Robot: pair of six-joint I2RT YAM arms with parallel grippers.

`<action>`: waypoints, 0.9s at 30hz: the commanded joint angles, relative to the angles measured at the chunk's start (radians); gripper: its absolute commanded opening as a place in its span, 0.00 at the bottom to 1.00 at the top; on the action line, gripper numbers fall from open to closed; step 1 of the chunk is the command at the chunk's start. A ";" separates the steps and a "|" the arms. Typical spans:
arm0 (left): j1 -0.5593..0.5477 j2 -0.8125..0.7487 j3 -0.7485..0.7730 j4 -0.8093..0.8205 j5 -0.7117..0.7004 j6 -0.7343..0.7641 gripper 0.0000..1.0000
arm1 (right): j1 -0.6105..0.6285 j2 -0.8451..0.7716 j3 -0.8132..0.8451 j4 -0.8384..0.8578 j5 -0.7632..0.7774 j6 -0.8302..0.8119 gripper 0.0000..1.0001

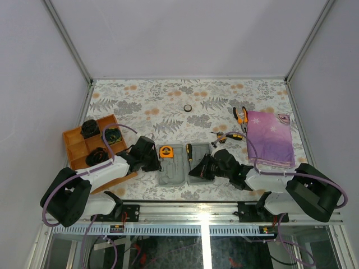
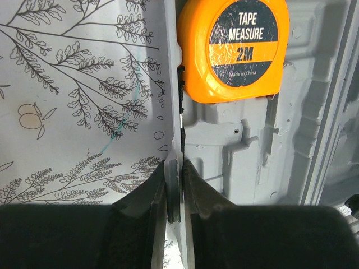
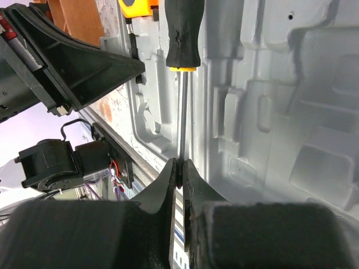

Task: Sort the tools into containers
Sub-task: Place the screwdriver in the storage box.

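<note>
Two grippers at the case [image 1: 171, 171].
Left gripper [image 2: 175, 185] clamps its rim near the tape measure [image 2: 233, 47]; right gripper [image 3: 179, 171] is shut at the screwdriver [image 3: 183, 112] shaft.

The round orange plastic tape measure [image 2: 233, 50] carries a dark circular label [image 2: 243, 42]. On it, "TAPE MEASURE" stands in white at 12 o'clock, "2M" on an orange band across the middle, and small "Made in China" at 6 o'clock.
</note>
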 commanded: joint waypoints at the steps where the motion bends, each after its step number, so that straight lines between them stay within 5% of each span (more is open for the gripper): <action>1: -0.002 -0.016 -0.010 -0.009 0.009 0.003 0.12 | 0.007 0.013 0.035 0.023 0.033 -0.004 0.00; 13: -0.003 -0.016 -0.009 -0.009 0.011 0.001 0.12 | 0.006 0.093 0.067 0.017 0.012 -0.004 0.08; 21: -0.003 -0.022 -0.015 -0.011 0.011 0.003 0.12 | 0.007 0.076 0.083 -0.019 -0.007 -0.036 0.39; 27: -0.003 -0.025 -0.012 -0.013 0.009 0.004 0.12 | 0.006 -0.017 0.154 -0.266 0.025 -0.172 0.50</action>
